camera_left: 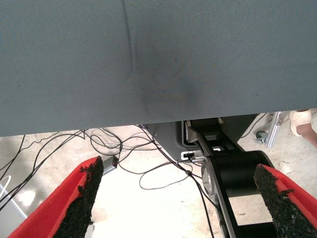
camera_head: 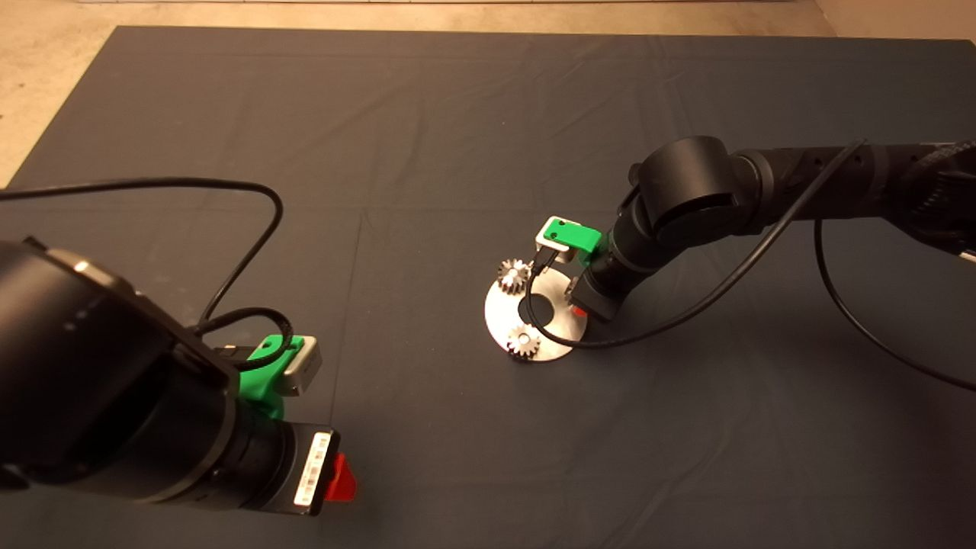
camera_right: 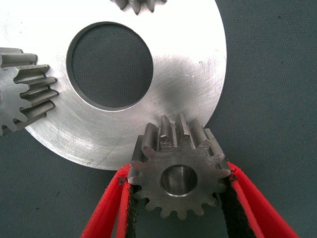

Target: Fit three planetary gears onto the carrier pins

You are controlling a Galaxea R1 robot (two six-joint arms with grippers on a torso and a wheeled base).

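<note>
— Gears are what we care about, but we start with the big things: what do we see?

— We see the dark mat (camera_head: 427, 122) filling the head view, with pale floor (camera_head: 46, 69) beyond its far and left edges. Our two black arms reach in over it. The left gripper (camera_head: 335, 476) hangs at the lower left, well apart from the work. In its wrist view its fingers (camera_left: 81, 198) stand wide apart with nothing between them, over the mat's edge and loose cables (camera_left: 148, 168) on the floor; part of a person's foot (camera_left: 303, 121) shows at one side.

— And the right one?

— The right gripper (camera_head: 577, 305) sits over the near-right rim of the round shiny disc (camera_head: 568, 324), which lies flat on the mat right of centre.

— Where are the gears?

— Two already sit on the disc: the far gear (camera_head: 514, 275) at its far-left rim and the near gear (camera_head: 524, 341) at its near rim, teeth overhanging the edge, each with a silvery pin showing in its centre hole. The third gear (camera_right: 179, 178) is pinched between our right gripper's black pads (camera_right: 130, 208), at the disc's rim.

— Is it seated?

— We cannot tell. A shiny surface shows inside its hole, but we cannot tell whether that is a pin.
</note>
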